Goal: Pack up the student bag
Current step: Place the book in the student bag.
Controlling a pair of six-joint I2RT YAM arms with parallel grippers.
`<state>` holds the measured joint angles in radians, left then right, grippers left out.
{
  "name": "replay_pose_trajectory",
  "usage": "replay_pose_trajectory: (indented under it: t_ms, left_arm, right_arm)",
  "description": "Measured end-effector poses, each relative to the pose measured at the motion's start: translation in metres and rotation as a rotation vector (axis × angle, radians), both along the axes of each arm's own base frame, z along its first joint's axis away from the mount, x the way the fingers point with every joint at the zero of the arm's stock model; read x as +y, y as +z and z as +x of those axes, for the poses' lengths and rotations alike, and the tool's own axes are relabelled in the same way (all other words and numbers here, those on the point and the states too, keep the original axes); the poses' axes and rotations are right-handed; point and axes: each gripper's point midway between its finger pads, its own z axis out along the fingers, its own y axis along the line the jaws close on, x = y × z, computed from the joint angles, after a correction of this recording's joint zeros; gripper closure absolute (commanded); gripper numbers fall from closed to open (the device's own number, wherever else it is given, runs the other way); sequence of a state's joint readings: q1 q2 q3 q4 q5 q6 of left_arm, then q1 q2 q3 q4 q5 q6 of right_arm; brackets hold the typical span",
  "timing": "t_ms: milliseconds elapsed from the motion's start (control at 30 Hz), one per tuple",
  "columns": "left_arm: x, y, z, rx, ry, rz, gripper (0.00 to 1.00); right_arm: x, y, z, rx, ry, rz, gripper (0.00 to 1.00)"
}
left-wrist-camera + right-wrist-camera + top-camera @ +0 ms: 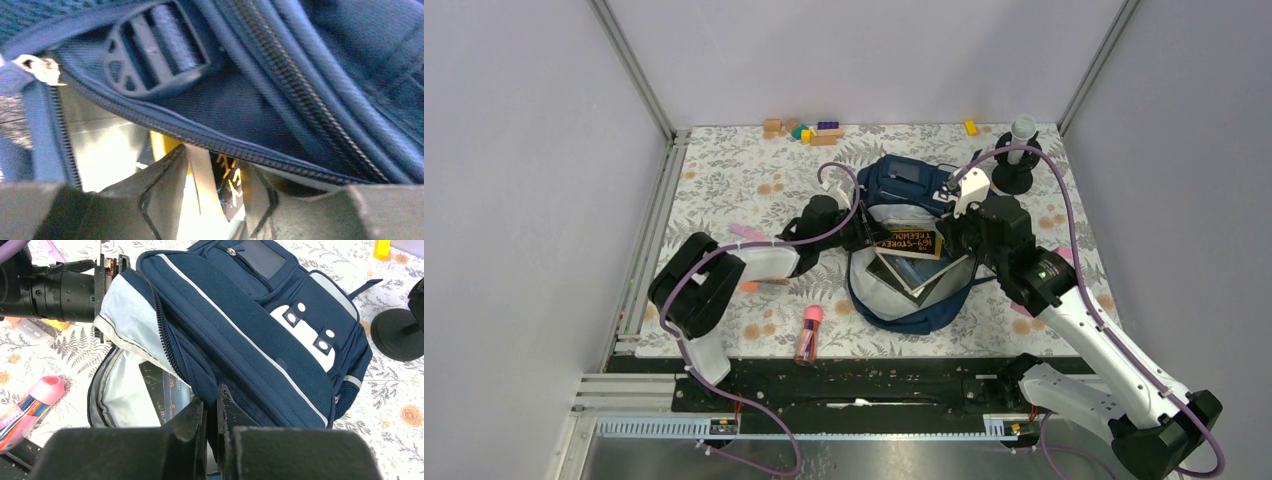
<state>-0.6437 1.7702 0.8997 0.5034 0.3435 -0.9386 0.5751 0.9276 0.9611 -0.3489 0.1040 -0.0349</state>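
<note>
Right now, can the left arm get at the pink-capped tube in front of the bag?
Probably yes: the pink-capped tube lies uncovered near that arm, though the left gripper is at the rim of the student bag.

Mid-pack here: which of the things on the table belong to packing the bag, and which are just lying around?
Job: backpack; books already inside it; pink-capped tube, likely next to pack.
Lying about: toy blocks at the far edge; yellow block; black stand.
</note>
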Motion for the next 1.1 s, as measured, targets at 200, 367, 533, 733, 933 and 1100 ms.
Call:
replay_pose_trajectory:
  t_ms: [200,367,533,733,933,1100]
  left_arm:
    - [0.019,-0.005,0.007,-0.04,0.068,0.103,0.03]
    - [0.035,0.01,-0.004,-0.099,0.094,0.144,0.01]
    - [0.054,0.022,-0.023,-0.146,0.103,0.176,0.03]
    - [0.099,0.031,-0.046,-0.162,0.207,0.24,0.01]
    - [0.109,0.053,-0.025,-0.146,0.258,0.234,0.01]
    - [0.105,0.06,0.027,-0.101,0.266,0.208,0.01]
  right_arm:
    - [0.0,-0.004,0.0,0.008,-0.003,0.002,1.0]
    - [0.001,-0.005,0.001,0.004,-0.004,0.005,1.0]
    - [0.001,-0.009,0.001,0.005,-0.003,0.005,1.0]
    - [0.0,-0.016,-0.002,0.001,-0.002,0.009,1.0]
    - [0.001,-0.031,-0.009,0.028,-0.002,0.043,1.0]
    - [0.005,-0.054,-0.018,0.097,-0.006,0.093,1.0]
